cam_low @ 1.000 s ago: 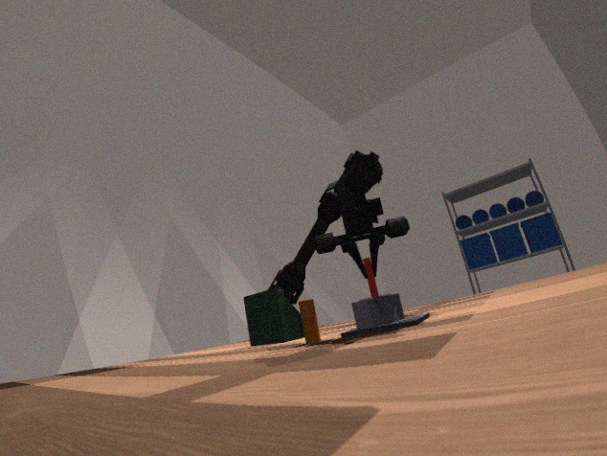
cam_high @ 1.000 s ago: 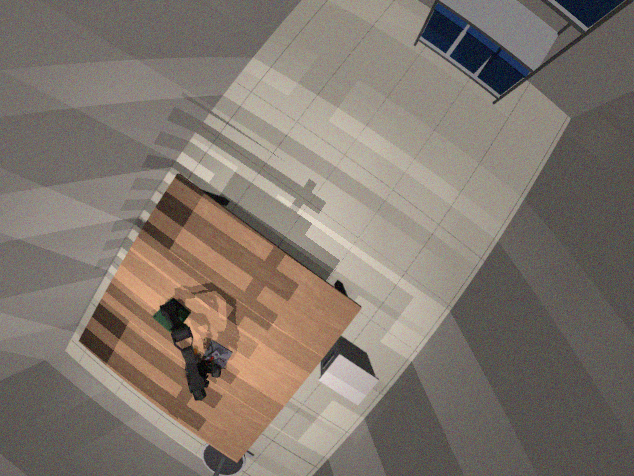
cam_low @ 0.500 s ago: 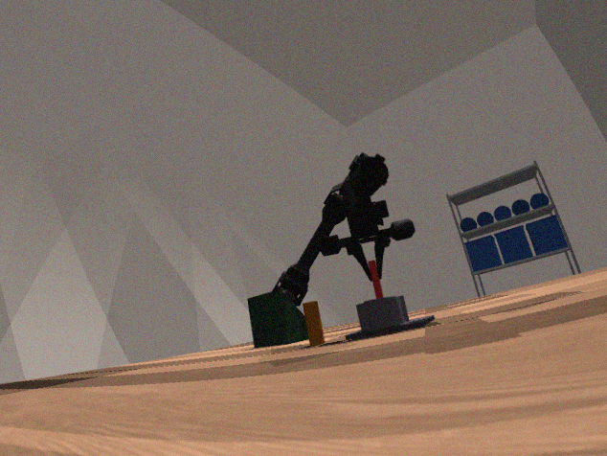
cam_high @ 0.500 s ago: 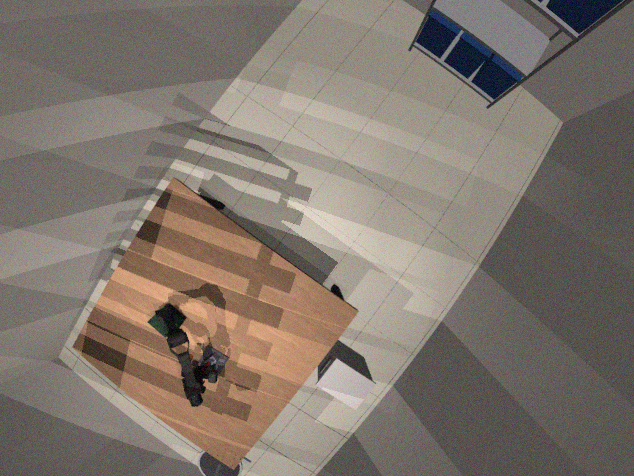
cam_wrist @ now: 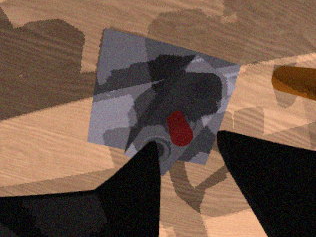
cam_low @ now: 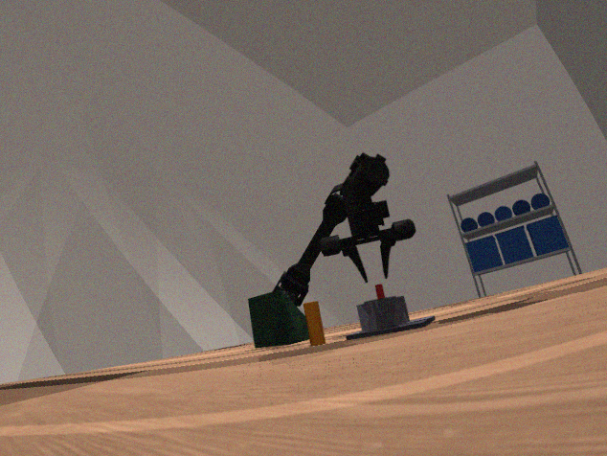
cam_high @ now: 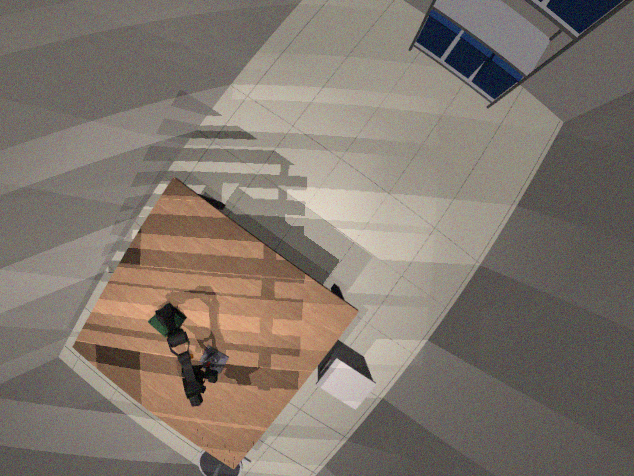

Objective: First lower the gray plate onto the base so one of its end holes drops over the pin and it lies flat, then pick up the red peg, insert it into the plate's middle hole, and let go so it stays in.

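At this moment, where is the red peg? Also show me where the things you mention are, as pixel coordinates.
In the exterior view, the red peg (cam_low: 379, 291) (cam_wrist: 180, 129) stands in the gray block's top, just below the open gripper (cam_low: 376, 281) (cam_wrist: 187, 143).

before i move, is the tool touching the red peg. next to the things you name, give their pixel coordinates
Apart: the exterior view shows both fingertips of the tool (cam_low: 376, 280) (cam_wrist: 187, 138) above the red peg (cam_low: 379, 291) (cam_wrist: 180, 129), with wall visible between them and its top.

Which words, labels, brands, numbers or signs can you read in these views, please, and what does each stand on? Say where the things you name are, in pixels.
None can be read.
The red cylindrical peg (cam_low: 379, 291) (cam_wrist: 180, 129), orange cylinder (cam_low: 314, 323) (cam_wrist: 296, 82) and dark green block (cam_low: 274, 321) (cam_high: 158, 322) show no lettering.
The black robot arm (cam_low: 313, 247) (cam_high: 188, 367) is too dark to rule out small markings.
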`<action>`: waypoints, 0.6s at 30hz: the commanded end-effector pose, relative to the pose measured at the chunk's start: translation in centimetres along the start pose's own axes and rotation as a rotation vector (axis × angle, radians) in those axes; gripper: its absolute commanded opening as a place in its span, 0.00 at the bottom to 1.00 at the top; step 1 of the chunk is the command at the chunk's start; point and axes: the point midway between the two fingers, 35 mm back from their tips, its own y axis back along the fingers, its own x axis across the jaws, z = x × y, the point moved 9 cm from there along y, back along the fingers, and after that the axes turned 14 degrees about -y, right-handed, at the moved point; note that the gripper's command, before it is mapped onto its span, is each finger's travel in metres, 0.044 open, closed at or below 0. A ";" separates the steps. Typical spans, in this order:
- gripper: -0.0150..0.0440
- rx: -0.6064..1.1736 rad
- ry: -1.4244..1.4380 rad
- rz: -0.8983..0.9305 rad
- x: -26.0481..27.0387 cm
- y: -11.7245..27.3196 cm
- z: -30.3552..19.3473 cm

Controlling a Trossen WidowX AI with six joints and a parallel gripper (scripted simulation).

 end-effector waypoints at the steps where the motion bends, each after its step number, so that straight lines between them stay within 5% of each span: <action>1: 0.51 0.000 0.001 0.000 0.0 0.0 0.0; 18: 0.51 0.007 -0.008 0.004 -0.4 0.8 0.1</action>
